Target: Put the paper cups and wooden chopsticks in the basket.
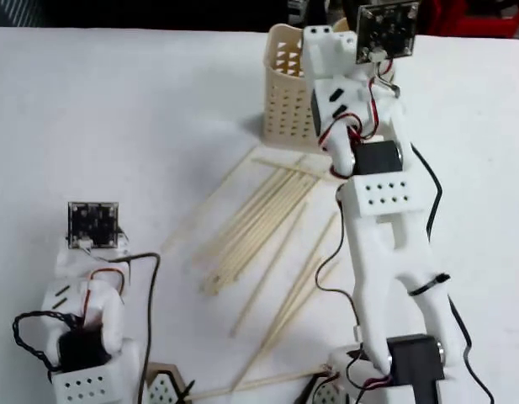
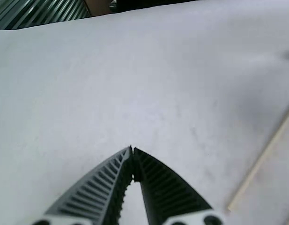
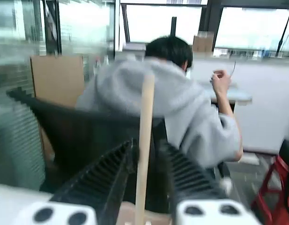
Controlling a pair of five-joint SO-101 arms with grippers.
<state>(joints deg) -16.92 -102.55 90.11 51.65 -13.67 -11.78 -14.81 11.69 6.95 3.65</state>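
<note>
Arms rise from the bottom edge of the high view. The right arm point(image 1: 385, 252) stretches from the lower right up to the upper centre, where its wrist sits against the right side of the basket point(image 1: 284, 101) and covers part of the rim. In its wrist view, the right gripper point(image 3: 148, 146) is closed onto a single chopstick point(image 3: 145, 108). The stick stands upright between the ribbed jaws and rises well past their tips.

The left arm point(image 1: 87, 311) is folded low at the lower left, well apart from the basket. The left gripper point(image 2: 132, 151) points at the bare table point(image 2: 135, 70), its jaws meeting at the tips with nothing between them. A stray stick point(image 2: 261, 159) lies near the right edge of that view.

The basket is cream with a perforated wall and stands upright at the upper centre of the high view. The wrist hides most of its inside, so I cannot tell what it holds. The loose chopsticks point(image 1: 259, 223) fan diagonally across the middle of the frame, from just below the basket toward the bottom edge, between the two arms.
</note>
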